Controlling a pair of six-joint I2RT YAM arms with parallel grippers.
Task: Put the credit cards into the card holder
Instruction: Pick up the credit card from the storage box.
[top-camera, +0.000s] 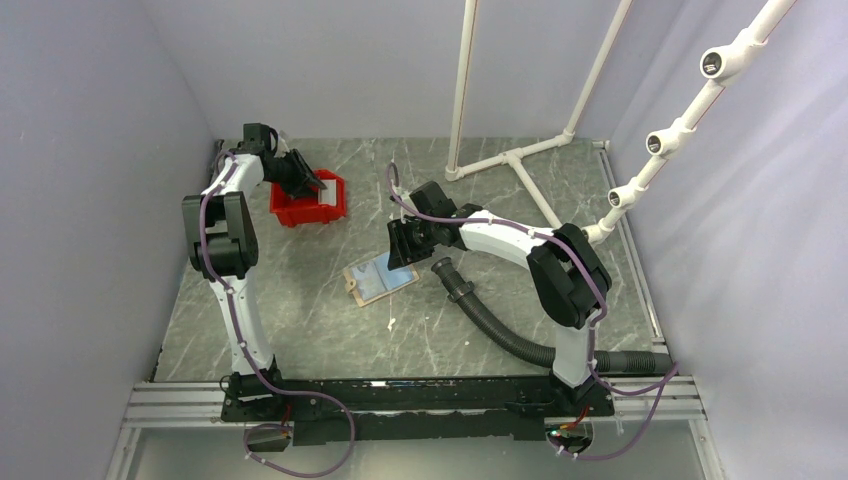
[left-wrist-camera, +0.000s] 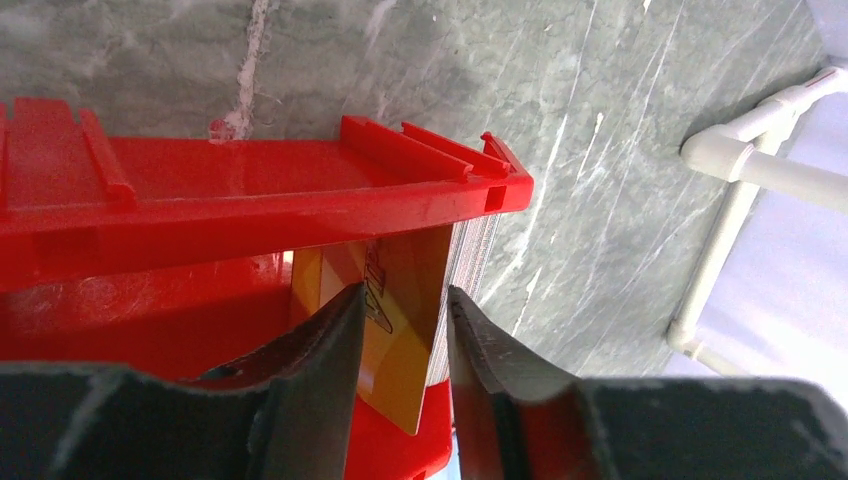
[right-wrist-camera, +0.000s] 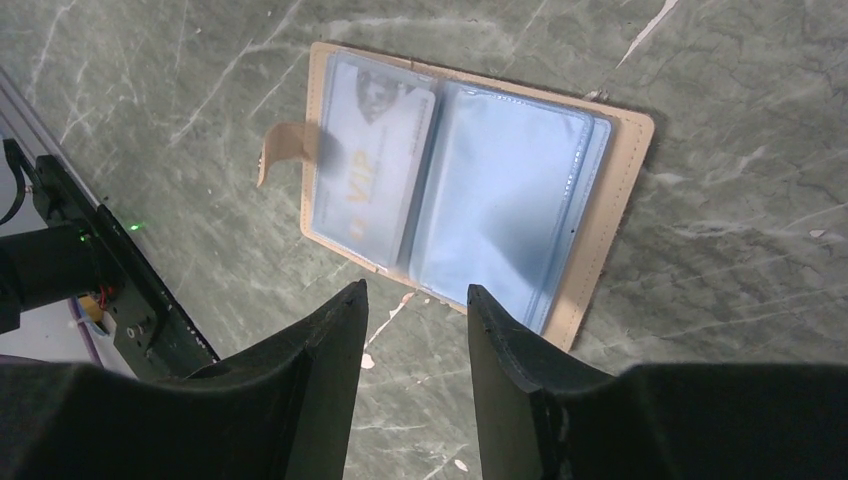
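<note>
Bench (top-camera: 300, 320): grey marble, card holder (right-wrist-camera: 622, 200) lying open at its middle.
Left gripper (left-wrist-camera: 405, 295): astride gold card (left-wrist-camera: 392, 345) standing in red bin (left-wrist-camera: 250, 200); grip unclear.
Right gripper (right-wrist-camera: 416, 288): parted, empty, just above card holder, nearer it.

The card holder (right-wrist-camera: 622, 200) lies open and flat near the middle of the tabletop, a tan cover with clear sleeves and a small strap on one side. A pale blue-grey card (right-wrist-camera: 372, 160) marked "VIP" sits in one sleeve. Toward the far left corner, the gold-brown card (left-wrist-camera: 395, 330) stands tilted between the fingers of the left gripper (left-wrist-camera: 405, 340), with a tight stack of whitish-edged cards (left-wrist-camera: 472, 255) just behind it.
</note>
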